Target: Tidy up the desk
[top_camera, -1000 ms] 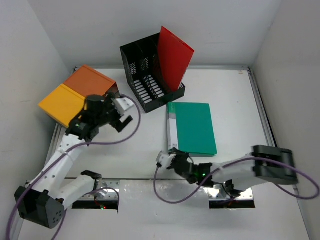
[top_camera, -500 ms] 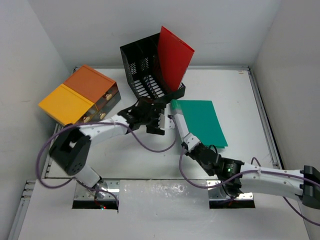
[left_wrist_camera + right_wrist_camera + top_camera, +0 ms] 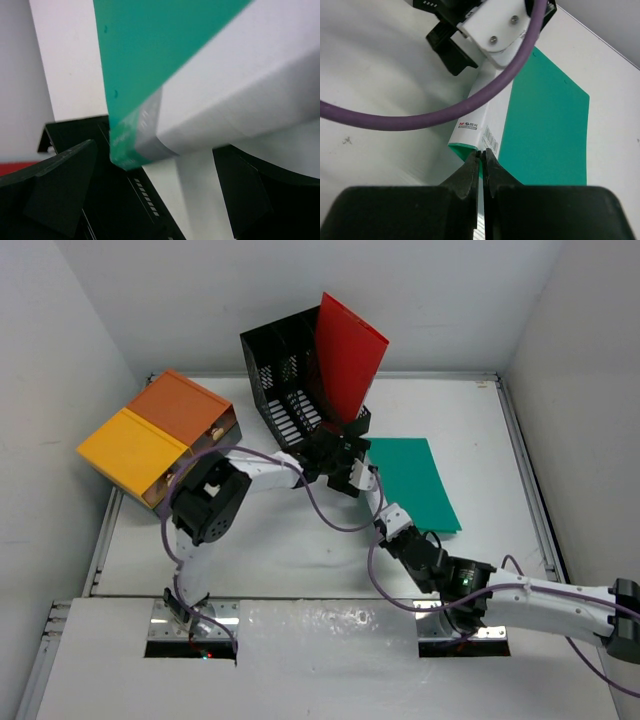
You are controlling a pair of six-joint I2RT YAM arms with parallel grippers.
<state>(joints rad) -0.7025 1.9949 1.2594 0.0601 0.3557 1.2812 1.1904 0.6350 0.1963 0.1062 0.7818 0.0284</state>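
Observation:
A green folder (image 3: 412, 480) with a white spine lies tilted on the white desk (image 3: 260, 540), its near end raised. My right gripper (image 3: 390, 518) is shut on the folder's near edge; in the right wrist view its jaws (image 3: 482, 154) pinch the green cover (image 3: 545, 125) beside the spine. My left gripper (image 3: 345, 465) is at the folder's far end, next to the black rack. In the left wrist view its fingers (image 3: 60, 190) stand wide apart, with the folder's corner (image 3: 135, 150) between them and not touching.
A black mesh file rack (image 3: 290, 390) stands at the back and holds an upright red folder (image 3: 348, 355). An orange-yellow drawer box (image 3: 150, 435) sits at the back left. The rack (image 3: 130, 210) is close under my left gripper.
My left arm swung from the drawer box across to the folder's far end. My right gripper took the folder's near edge, and the folder turned and shifted to the right.

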